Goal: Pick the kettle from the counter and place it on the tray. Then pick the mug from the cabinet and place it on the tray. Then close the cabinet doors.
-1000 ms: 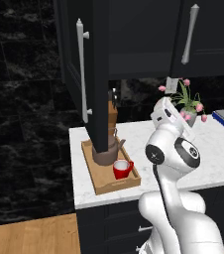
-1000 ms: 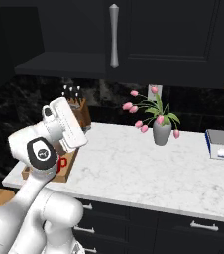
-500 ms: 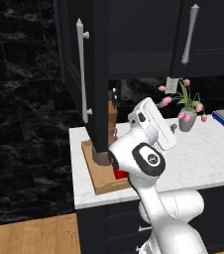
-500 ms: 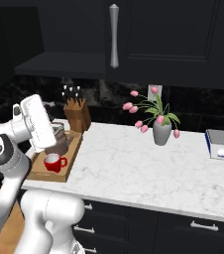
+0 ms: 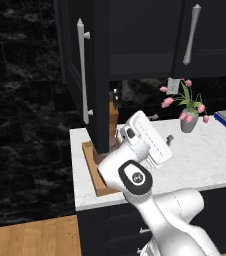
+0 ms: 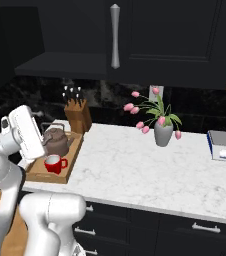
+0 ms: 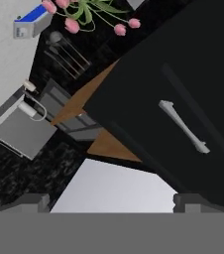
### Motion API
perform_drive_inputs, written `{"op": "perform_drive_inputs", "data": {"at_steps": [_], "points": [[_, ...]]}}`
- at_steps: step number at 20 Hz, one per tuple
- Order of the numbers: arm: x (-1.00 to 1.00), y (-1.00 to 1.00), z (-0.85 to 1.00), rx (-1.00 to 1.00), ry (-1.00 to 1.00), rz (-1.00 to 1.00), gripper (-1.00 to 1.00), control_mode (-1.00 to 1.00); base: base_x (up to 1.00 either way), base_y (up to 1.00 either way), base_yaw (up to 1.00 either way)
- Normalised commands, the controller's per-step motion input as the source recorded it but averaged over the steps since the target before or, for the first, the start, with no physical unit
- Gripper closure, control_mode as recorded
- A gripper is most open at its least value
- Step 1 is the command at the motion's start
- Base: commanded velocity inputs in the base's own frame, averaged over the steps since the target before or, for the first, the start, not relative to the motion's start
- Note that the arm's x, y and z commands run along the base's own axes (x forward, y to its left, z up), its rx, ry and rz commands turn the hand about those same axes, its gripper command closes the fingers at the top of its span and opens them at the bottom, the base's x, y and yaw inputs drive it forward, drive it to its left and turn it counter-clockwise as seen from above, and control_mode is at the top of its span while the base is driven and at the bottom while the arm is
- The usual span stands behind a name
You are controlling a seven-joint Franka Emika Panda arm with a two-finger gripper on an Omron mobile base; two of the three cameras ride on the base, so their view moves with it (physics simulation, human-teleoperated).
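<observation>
Red mug (image 6: 55, 162) beside kettle (image 6: 55, 140) on tray (image 6: 73, 160) — right view.

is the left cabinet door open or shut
Open: the left cabinet door swings out over the counter, its edge facing the left base camera; the right door sits flush.

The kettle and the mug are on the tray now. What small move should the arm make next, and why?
Probably bring the open gripper toward the left cabinet door to push it shut. The kettle and mug sit on the tray, and that door stands swung out over the counter, while the right door looks closed.
</observation>
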Motion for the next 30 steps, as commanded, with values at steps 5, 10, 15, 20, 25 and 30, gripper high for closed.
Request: {"op": "perform_drive_inputs", "data": {"at_steps": [5,10,15,20,25,30], "points": [[-0.29,0.49,0.0,-0.09,-0.04,-0.1,-1.0,-1.0,0.0,0.0,0.0],[-0.2,0.62,0.0,-0.01,0.0,-0.17,-1.0,-1.0,0.0,0.0,0.0],[-0.02,0.68,0.03,0.0,0.05,-0.21,-1.0,-1.0,0.0,0.0,0.0],[0.0,0.72,0.0,-0.01,0.13,-0.22,-1.0,-1.0,0.0,0.0,0.0],[0.05,0.55,-0.19,-0.07,0.09,-0.19,-1.0,-1.0,0.0,0.0,0.0],[0.1,0.59,-0.08,-0.05,0.05,-0.16,-1.0,-1.0,0.0,0.0,0.0]]}}
